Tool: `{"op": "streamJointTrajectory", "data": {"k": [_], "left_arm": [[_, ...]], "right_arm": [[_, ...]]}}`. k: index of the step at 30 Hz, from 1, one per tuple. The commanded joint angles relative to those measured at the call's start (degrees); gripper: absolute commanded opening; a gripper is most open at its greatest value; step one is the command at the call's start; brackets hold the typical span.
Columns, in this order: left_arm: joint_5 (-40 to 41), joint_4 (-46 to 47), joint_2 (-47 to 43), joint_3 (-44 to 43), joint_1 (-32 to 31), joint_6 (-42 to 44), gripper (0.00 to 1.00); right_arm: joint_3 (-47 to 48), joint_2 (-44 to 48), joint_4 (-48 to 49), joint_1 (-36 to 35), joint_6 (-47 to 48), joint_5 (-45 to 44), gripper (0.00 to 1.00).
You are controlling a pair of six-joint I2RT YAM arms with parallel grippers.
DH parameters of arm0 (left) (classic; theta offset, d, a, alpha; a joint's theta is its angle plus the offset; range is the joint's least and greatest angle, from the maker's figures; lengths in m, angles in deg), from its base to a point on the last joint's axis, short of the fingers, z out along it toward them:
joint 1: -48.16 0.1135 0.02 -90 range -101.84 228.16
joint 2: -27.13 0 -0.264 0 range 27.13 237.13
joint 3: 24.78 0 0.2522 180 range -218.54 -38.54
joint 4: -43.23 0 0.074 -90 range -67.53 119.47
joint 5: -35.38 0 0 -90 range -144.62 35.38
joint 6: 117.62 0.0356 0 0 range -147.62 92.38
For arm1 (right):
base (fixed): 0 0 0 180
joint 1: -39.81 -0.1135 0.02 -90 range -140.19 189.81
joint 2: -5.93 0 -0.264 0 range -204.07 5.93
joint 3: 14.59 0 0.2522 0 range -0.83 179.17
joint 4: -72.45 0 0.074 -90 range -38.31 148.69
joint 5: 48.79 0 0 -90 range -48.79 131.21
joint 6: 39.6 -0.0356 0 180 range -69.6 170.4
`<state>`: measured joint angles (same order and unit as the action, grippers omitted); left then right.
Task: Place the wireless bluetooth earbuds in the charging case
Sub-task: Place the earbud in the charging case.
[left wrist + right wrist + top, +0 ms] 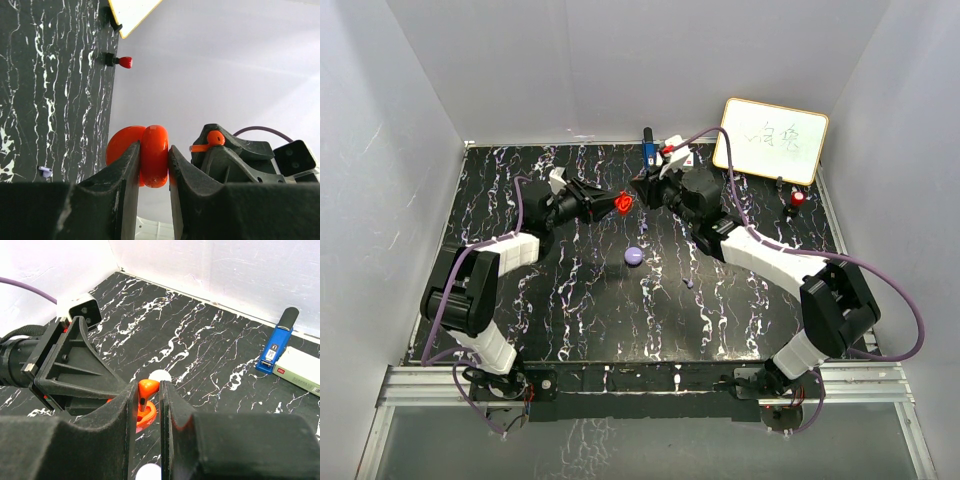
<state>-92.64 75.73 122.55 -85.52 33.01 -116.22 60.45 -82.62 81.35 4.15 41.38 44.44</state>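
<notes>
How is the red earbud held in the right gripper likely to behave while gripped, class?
Probably light and stiff: the red earbud is tiny and looks undeformed in the pinch of the right gripper. Likely slippery: its smooth, tapered body could squirt out. If dropped, its rounded shape may roll.

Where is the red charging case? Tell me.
Top view, centre-rear: the red charging case clamped in the jaws of the left gripper, facing the right gripper, beyond the purple puck.
</notes>
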Motion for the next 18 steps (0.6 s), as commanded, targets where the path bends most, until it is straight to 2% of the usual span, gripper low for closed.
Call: {"op": "streamJointTrajectory", "data": {"k": [1,18], "left_arm": [[-0.50,2.31,0.04,-3.13,-0.51,-1.49,0.00],[-0.55,1.41,0.45,-5.26,-1.07,-1.40,0.00]], "right_arm": [[0.03,-0.12,4.30,-0.54,1.71,0.06,0.00],[-0.39,-0.51,4.13,-1.03,2.68,-0.40,0.00]]}}
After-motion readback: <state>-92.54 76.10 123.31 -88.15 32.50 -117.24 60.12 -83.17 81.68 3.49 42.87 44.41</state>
